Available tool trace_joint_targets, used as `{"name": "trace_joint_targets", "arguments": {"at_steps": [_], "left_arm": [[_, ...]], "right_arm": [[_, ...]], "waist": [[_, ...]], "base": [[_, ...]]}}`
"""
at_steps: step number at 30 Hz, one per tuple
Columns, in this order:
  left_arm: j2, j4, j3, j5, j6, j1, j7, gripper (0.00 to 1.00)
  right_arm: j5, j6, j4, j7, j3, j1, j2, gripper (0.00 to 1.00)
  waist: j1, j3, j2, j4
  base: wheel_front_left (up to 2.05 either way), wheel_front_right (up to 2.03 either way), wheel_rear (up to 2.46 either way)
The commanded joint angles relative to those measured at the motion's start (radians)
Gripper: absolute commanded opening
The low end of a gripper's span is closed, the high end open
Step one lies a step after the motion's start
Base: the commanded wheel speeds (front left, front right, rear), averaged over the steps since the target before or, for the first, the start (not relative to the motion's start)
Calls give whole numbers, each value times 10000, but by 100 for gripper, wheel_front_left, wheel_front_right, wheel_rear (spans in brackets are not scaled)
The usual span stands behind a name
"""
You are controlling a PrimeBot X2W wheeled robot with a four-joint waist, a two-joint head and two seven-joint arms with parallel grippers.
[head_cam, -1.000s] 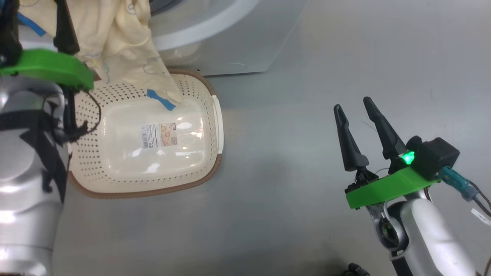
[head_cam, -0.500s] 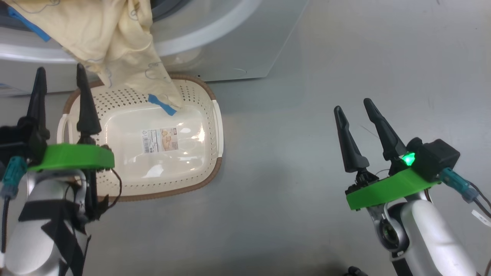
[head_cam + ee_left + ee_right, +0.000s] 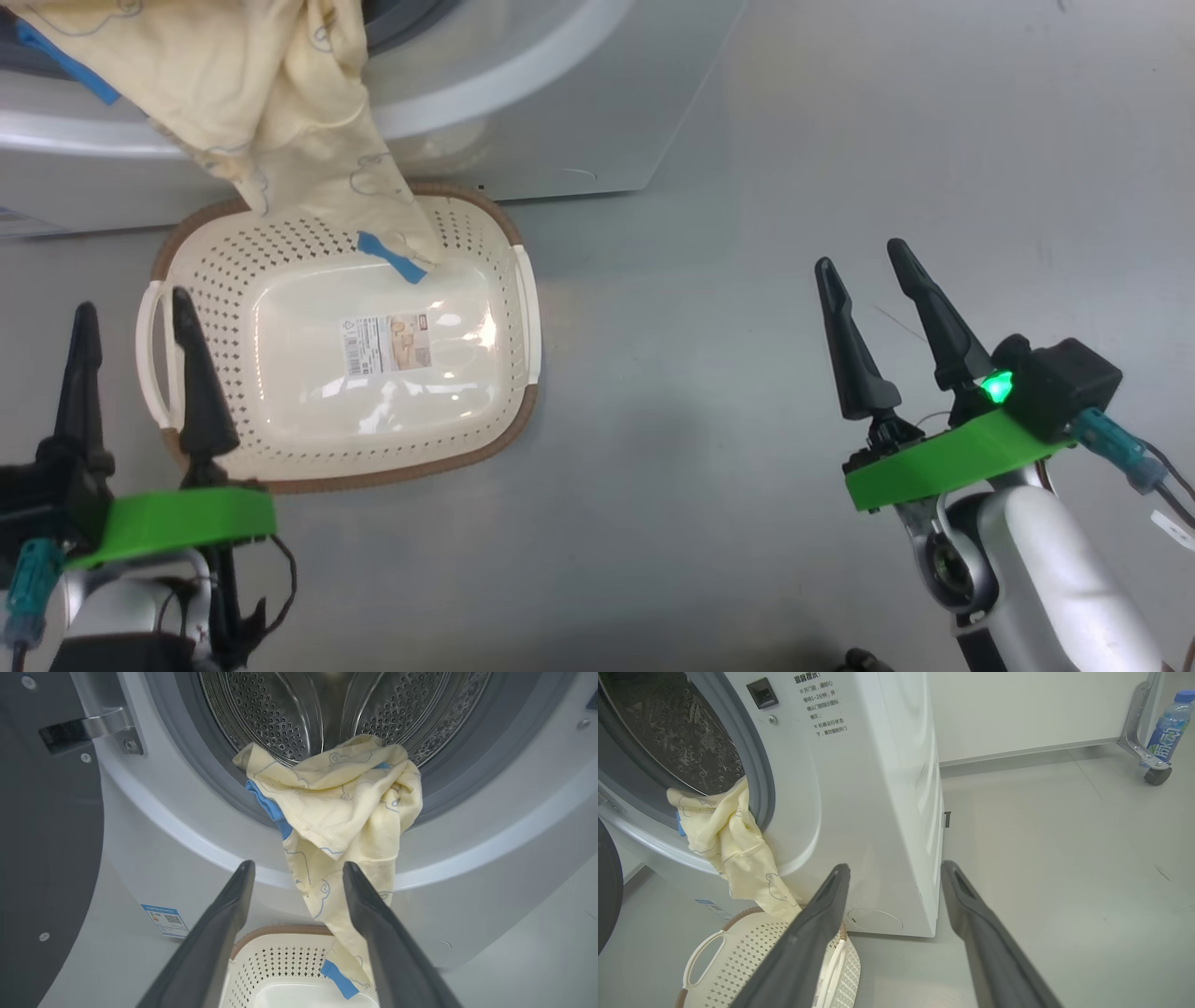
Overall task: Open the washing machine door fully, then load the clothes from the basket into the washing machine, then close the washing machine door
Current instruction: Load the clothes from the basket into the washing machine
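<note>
Loading's unfinished: the cream garment (image 3: 345, 807) hangs from the drum (image 3: 261, 714) lip into the basket's (image 3: 308, 233) far edge. Your left gripper (image 3: 131, 303) and right gripper (image 3: 860, 256) gape empty; lift that tail in.

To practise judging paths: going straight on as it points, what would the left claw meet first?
Probably the clothes hanging from the washing machine above the basket; depth is unclear.
</note>
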Motion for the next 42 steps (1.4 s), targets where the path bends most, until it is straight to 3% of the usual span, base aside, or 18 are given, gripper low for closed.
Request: {"name": "trace_joint_targets", "arguments": {"at_steps": [1,11,24,42], "left_arm": [[239,-409,432,-67,83,181,-55,100],[212,-839,485,-95,369,939,33,100],[159,-906,339,-155,422,775,55,100],[103,552,-220,-264,-110,-1704,178,100]], "right_arm": [[-83,-27,-303,-67,194,144,-116,100],[-91,-27,-297,-67,218,117,-116,100],[-87,-27,-291,-67,145,98,-130,100],[-79,-27,-266,-67,128,-49,-166,100]], "waist": [[1,-7,-1,-9],[1,24,-1,-44],[1,172,-1,15],[1,624,-1,115]], "base": [[0,0,0],[0,0,0],[0,0,0],[0,0,0]]}}
